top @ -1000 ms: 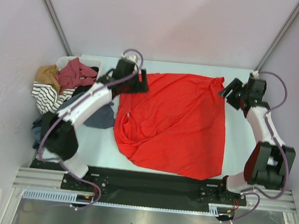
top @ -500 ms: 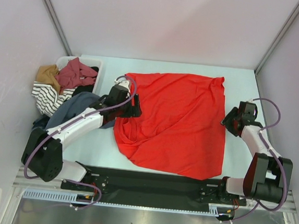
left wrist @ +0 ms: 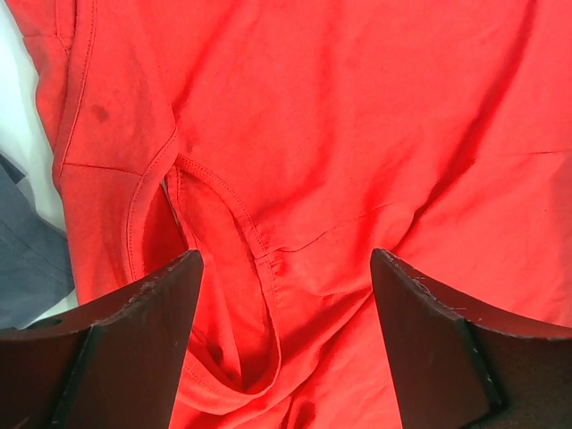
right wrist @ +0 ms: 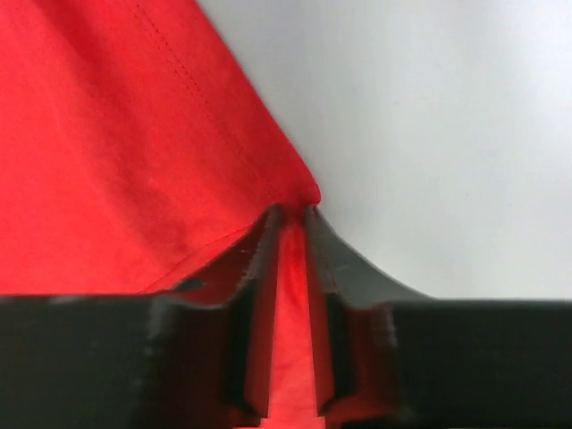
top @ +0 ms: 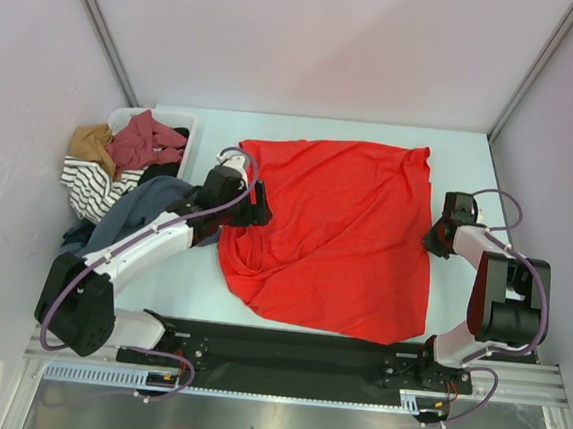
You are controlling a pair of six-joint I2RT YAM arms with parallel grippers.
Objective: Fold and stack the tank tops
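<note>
Two grippers, one job: folding the big bright red cloth tank top (top: 340,239), which lies spread on the pale table (top: 472,156). My right gripper (right wrist: 290,219) pinches its 3 o'clock edge. My left gripper (left wrist: 286,257) hangs wide open over its 9 o'clock side. I think it should grab there next.

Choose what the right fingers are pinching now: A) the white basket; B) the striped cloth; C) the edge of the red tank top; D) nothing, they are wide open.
C: the right wrist view shows a strip of the red tank top clamped between the right fingers, which are nearly closed.
</note>
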